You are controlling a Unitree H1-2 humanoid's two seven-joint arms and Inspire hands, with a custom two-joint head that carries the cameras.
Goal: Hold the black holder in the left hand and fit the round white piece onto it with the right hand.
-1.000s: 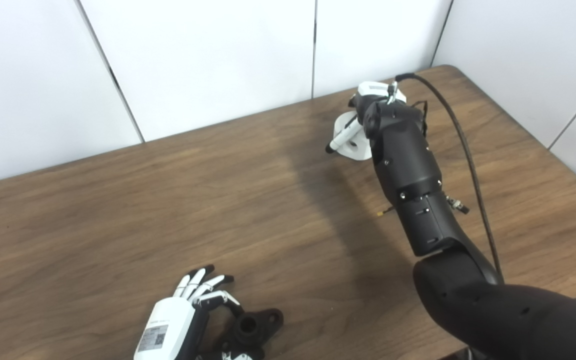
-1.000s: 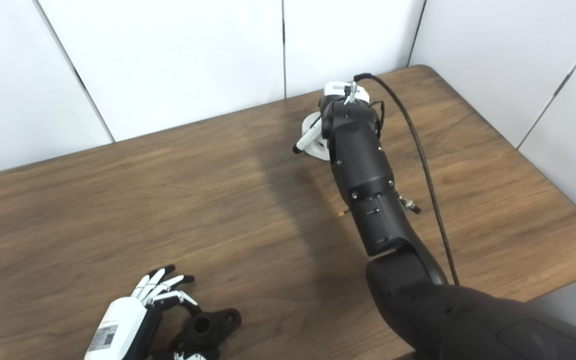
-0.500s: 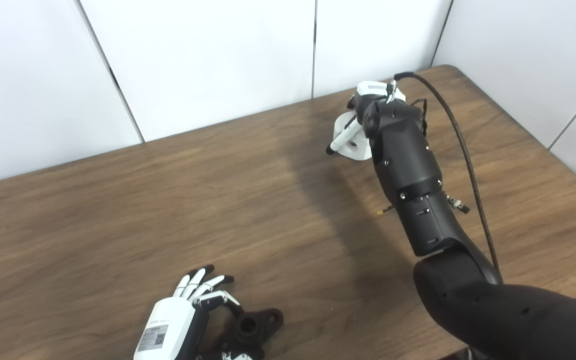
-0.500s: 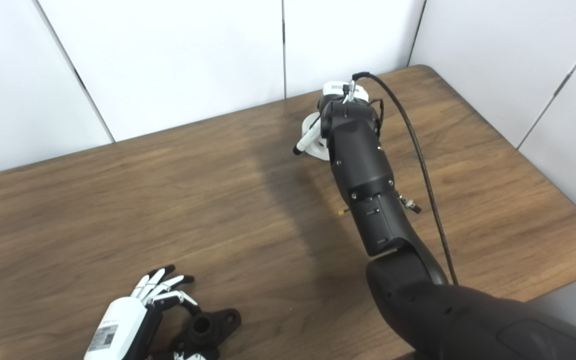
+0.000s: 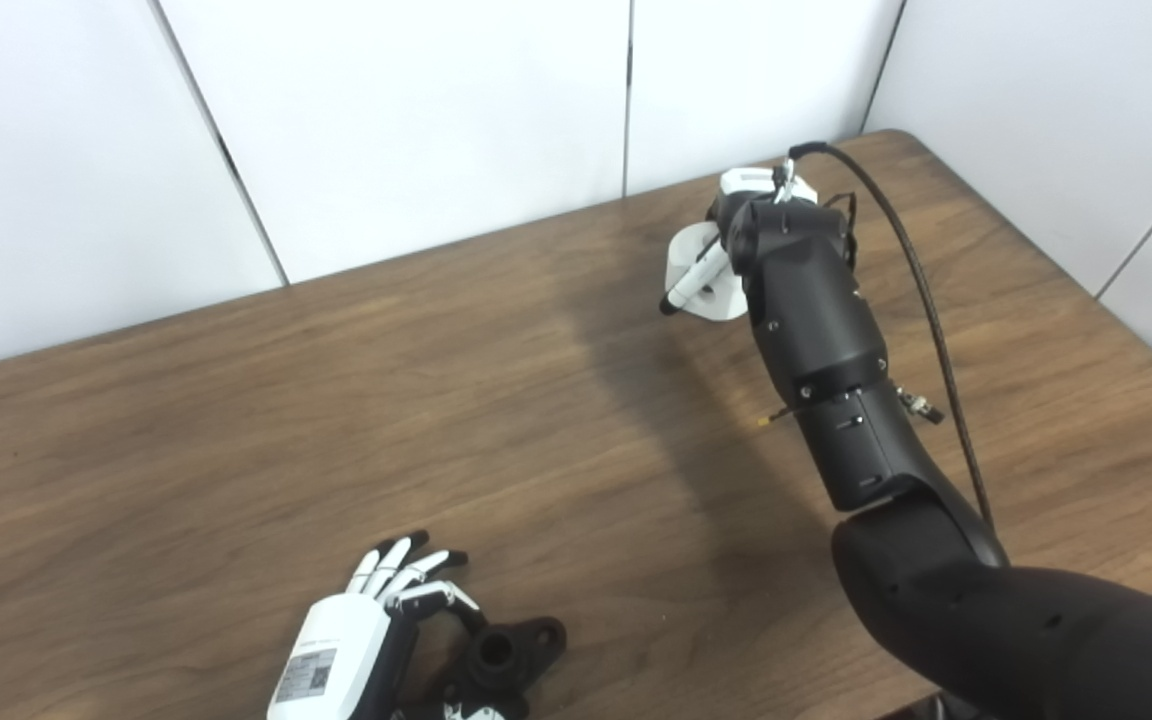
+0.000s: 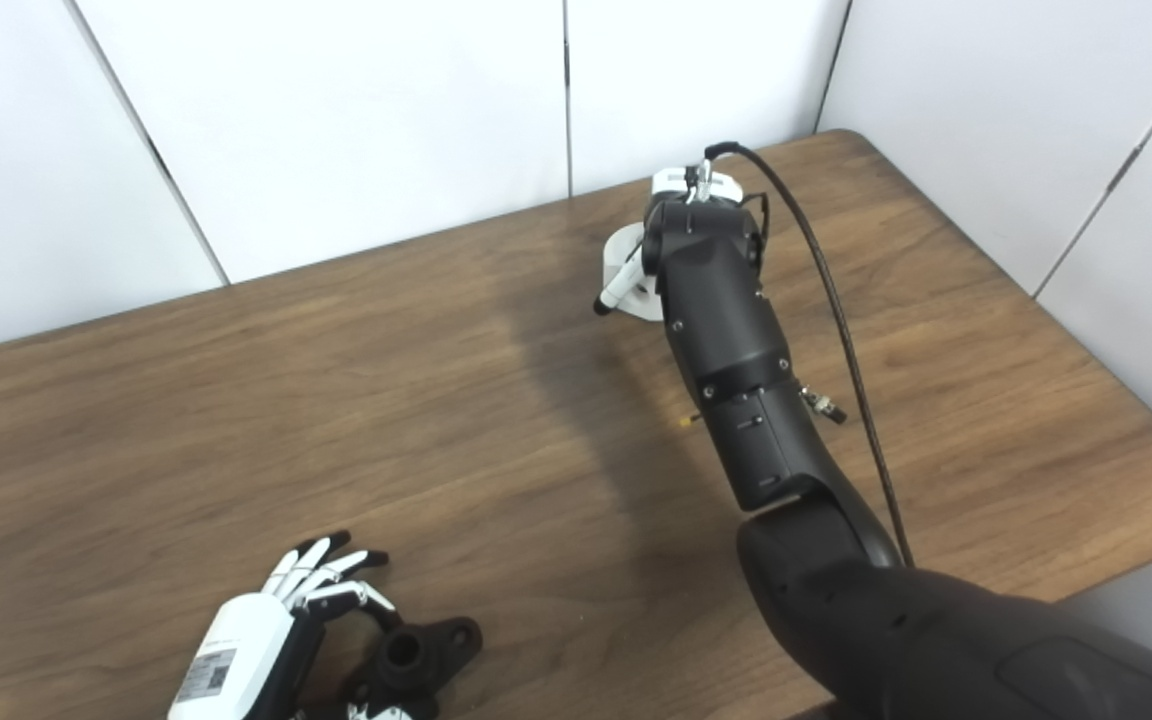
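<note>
The black holder (image 5: 508,652) lies flat on the wooden table (image 5: 236,450) near the front edge. My left hand (image 5: 356,640) rests just left of it, fingers (image 5: 404,565) spread above it and the thumb low at the picture's edge; its bent index finger and thumb grip the holder. The round white piece (image 5: 723,305) sits at the far back right. My right hand (image 5: 751,185) is over it, mostly hidden behind its own black forearm (image 5: 816,330). One finger (image 5: 693,278) slants across the piece's front. Whether the hand grips the piece is hidden.
A dark cable (image 5: 926,300) arcs from the right wrist down along the forearm. White wall panels (image 5: 436,120) stand close behind the table's back edge. The table's right edge (image 5: 1116,330) runs near the right arm.
The right hand and forearm have shifted slightly right and toward me over the white piece. The left hand and the black holder have not moved.
</note>
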